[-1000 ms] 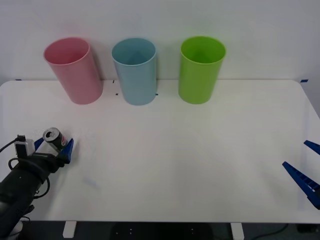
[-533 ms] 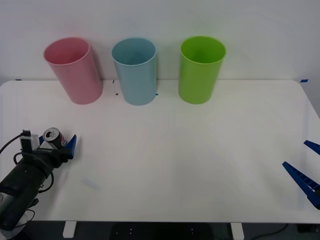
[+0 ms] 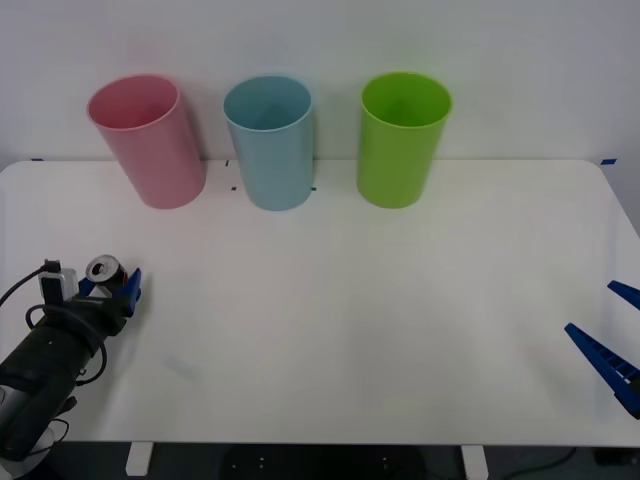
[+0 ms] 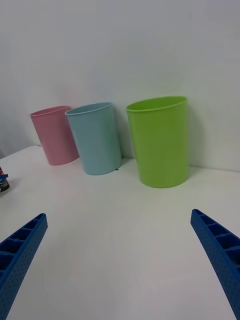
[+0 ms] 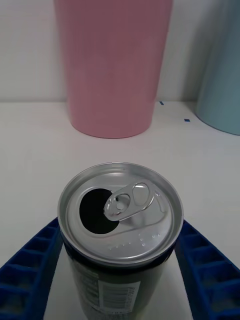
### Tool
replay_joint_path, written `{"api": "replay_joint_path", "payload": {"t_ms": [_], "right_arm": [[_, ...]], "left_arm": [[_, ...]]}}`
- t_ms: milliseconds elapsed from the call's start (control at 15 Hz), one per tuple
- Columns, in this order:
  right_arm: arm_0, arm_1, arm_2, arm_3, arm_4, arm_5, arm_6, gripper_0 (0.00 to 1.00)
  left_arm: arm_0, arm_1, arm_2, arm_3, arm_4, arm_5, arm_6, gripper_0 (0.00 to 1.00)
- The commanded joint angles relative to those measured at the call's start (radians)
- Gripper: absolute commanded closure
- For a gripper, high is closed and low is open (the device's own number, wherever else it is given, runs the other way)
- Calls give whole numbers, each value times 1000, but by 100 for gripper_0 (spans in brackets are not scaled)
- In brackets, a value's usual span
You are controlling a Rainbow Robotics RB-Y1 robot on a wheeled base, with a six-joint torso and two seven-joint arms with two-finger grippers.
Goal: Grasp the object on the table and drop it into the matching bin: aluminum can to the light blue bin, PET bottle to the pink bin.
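While the left tool [image 3: 108, 290] is sitting at the lower left of the front view, its blue ribbed fingers [image 5: 30, 260] are on either side of the small dark aluminum can with the silver pull-tab top [image 5: 120, 225]. In the left wrist view the fingers are on either side of the can, but the actual contact is hidden under the rim, so whether they are clamped on it yet is hard to tell. The can is still resting on the wide white table [image 3: 350, 300].

At the top of the front view, the tall pink plastic bin [image 3: 148, 140], the tall light blue plastic bin [image 3: 269, 140] and the bright green plastic bin [image 3: 400, 138] are standing in a row along the table's far edge, well apart from the can.

At the lower right edge of the front view, the right tool [image 3: 620, 345] is waiting idle with its fingers spread wide apart.

As for progress, whether the grasp is fully closed is hard to tell, and the carry is not yet done: the can is needing to be lifted, brought over the light blue bin and released into it.
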Motion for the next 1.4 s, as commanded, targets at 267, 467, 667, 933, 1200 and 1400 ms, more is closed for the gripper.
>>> {"api": "replay_joint_path", "payload": {"t_ms": [267, 467, 667, 933, 1200, 1400], "right_arm": [[0, 0, 0, 0, 0, 0, 0, 0], [0, 0, 0, 0, 0, 0, 0, 0], [0, 0, 0, 0, 0, 0, 0, 0], [0, 0, 0, 0, 0, 0, 0, 0], [0, 0, 0, 0, 0, 0, 0, 0], [0, 0, 0, 0, 0, 0, 0, 0]], "left_arm": [[0, 0, 0, 0, 1, 0, 1, 100], [0, 0, 0, 0, 1, 0, 3, 100], [3, 8, 0, -12, 13, -14, 9, 100], [45, 25, -17, -109, 64, -28, 28, 100], [95, 25, -37, -218, 110, -28, 43, 100], [132, 25, -54, -310, 119, -28, 55, 100]]}}
